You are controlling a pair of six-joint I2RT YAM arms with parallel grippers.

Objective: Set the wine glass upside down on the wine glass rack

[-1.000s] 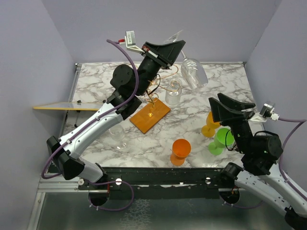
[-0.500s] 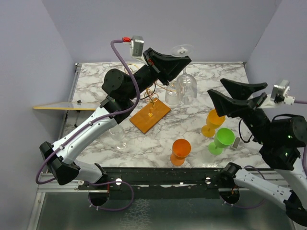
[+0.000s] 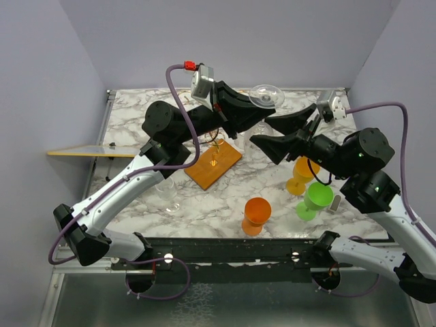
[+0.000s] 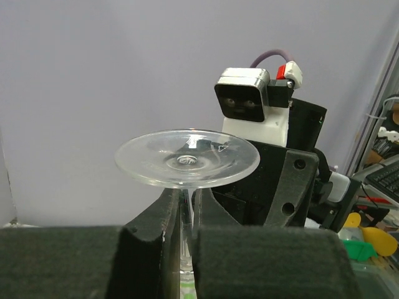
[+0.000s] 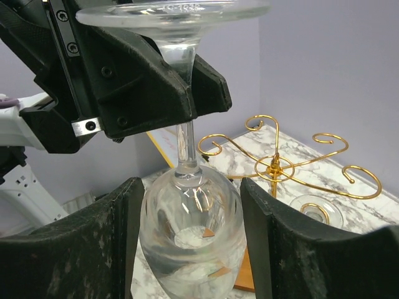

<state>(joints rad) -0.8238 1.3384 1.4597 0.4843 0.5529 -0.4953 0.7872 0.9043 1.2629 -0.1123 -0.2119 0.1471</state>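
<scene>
My left gripper (image 3: pixel 257 117) is shut on the stem of a clear wine glass (image 3: pixel 266 95) and holds it upside down in the air, foot up. In the left wrist view the round foot (image 4: pixel 187 157) sits just above my fingertips (image 4: pixel 168 205). My right gripper (image 3: pixel 261 131) is open, and its fingers (image 5: pixel 124 212) stand on either side of the glass's bowl (image 5: pixel 190 237), very close to it. The gold wire rack (image 5: pixel 274 165) stands to the left of the bowl, on its orange-brown wooden base (image 3: pixel 213 165).
A second clear glass (image 5: pixel 315 208) sits under a rack arm. An orange glass, a yellow glass and a green glass (image 3: pixel 315 199) stand at the front right. Another clear glass (image 3: pixel 167 194) stands at the front left. A yellow-edged board (image 3: pixel 82 151) juts out at the left edge.
My left arm has turned the glass fully foot-up and brought it toward the middle. My right arm has swung in from the right, and its open fingers now flank the bowl.
</scene>
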